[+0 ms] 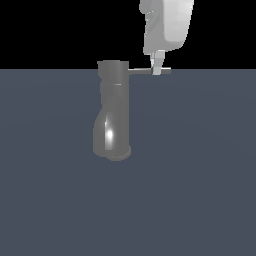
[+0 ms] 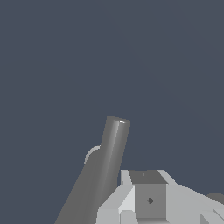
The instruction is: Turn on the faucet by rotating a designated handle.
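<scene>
Ext view: claw (image 1: 157, 67) at handle (image 1: 150, 71) tip beside faucet (image 1: 113, 110); wrist view hides gap, can't tell grip.

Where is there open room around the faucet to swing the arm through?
In the exterior view, the floor is bare on both sides of the faucet and in front of its base. It is crowded only at the cap, where the hand meets the handle.

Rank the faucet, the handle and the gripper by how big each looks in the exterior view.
1. Faucet: largest, a tall column.
2. Gripper: next, though the picture's top edge cuts it off, so its full size is unsure.
3. Handle: smallest, a thin short rod.
</scene>
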`<action>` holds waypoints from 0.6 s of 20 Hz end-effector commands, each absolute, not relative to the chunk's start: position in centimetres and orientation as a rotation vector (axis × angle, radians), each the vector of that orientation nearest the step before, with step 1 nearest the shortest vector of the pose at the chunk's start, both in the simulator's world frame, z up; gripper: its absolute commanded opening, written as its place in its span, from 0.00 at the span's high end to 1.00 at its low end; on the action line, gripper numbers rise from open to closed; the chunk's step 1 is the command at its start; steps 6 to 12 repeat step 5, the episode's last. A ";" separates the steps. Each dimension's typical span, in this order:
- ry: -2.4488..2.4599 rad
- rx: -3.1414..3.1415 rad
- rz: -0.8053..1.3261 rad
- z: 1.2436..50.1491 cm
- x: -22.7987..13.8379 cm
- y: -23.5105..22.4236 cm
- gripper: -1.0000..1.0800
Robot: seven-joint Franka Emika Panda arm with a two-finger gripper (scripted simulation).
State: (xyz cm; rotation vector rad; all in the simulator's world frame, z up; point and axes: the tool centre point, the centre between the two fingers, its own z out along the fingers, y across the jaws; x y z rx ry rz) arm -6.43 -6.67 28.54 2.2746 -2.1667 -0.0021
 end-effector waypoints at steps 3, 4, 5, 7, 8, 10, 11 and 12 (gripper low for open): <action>-2.198 2.244 0.001 28.5 -5.8 -8.8 1.00; -2.199 2.244 0.001 28.5 -5.6 -8.9 1.00; -2.199 2.244 0.001 28.5 -5.6 -8.9 1.00; -2.199 2.244 0.001 28.5 -5.6 -8.9 1.00; -2.199 2.244 0.001 28.5 -5.6 -8.9 1.00; -2.199 2.244 0.001 28.5 -5.6 -8.9 1.00; -2.199 2.244 0.001 28.5 -5.6 -8.9 1.00; -2.199 2.244 0.001 28.5 -5.6 -8.9 1.00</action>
